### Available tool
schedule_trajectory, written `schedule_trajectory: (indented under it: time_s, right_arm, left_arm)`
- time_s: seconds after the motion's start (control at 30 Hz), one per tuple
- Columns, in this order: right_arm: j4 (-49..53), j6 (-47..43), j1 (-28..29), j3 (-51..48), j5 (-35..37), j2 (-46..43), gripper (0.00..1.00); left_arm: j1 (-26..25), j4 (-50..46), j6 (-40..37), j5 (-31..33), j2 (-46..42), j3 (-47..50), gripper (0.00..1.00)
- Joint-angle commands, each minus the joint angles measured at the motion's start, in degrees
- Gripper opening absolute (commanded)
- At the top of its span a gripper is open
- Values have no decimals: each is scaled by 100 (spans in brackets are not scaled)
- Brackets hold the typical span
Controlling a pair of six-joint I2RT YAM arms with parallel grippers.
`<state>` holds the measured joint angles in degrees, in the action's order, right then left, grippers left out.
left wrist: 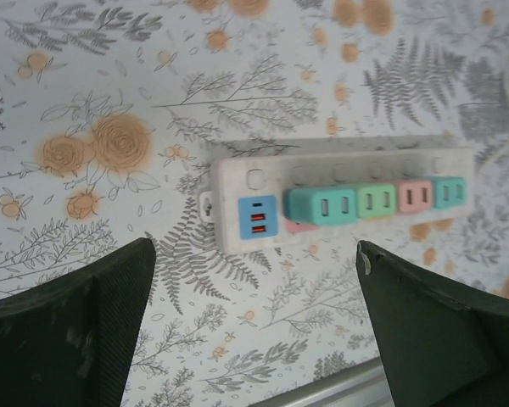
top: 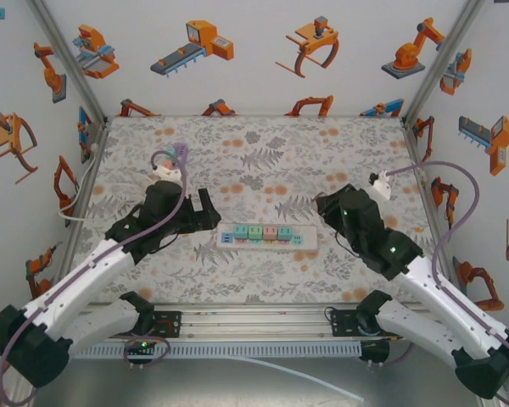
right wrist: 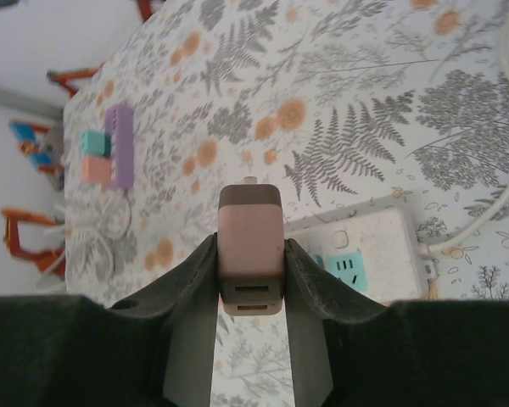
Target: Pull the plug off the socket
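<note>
**Twin white-and-black robot arms at a patterned desk (top: 263,153), seen from overhead and from their own wrist cameras.**

The left arm (top: 85,280) and right arm (top: 445,292) each have long white shells joined by black shoulder and elbow housings, ending in a blocky black wrist section dotted with small green indicator lights (top: 390,248). A lavender cable (top: 478,199) leaves each wrist and trails back along the limb. Black bases (top: 153,320) are fixed to a silver rail (top: 254,326). Close up, the left hand (left wrist: 254,250) and right hand (right wrist: 250,275) have broad matte fingers (left wrist: 68,339), apparently black with a greenish cast and lightly scuffed; the right hand's fingers curve inward.
</note>
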<state>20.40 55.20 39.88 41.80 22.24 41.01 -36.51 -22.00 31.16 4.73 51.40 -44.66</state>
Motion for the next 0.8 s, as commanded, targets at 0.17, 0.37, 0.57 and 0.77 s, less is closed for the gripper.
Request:
schedule_trajectory:
  time_s: [0.17, 0.37, 0.57, 0.77]
  right_arm:
    - [95, -1740, -6, -237, -2496, -552, 0]
    - [1179, -1847, -6, 9, -3862, 454, 0]
    - [1373, -1814, -6, -9, -3878, 1561, 0]
    - [705, -1661, -6, -462, -3307, 1843, 0]
  left_arm:
    - [-23, -1069, -1722, -1420, -879, -290, 97]
    - [-30, -1755, -3238, -2507, -1420, -363, 97]
    - [-29, -1739, -4337, -3429, -2072, -113, 97]
    - [-34, -1776, -4346, -3818, -2116, -54, 97]
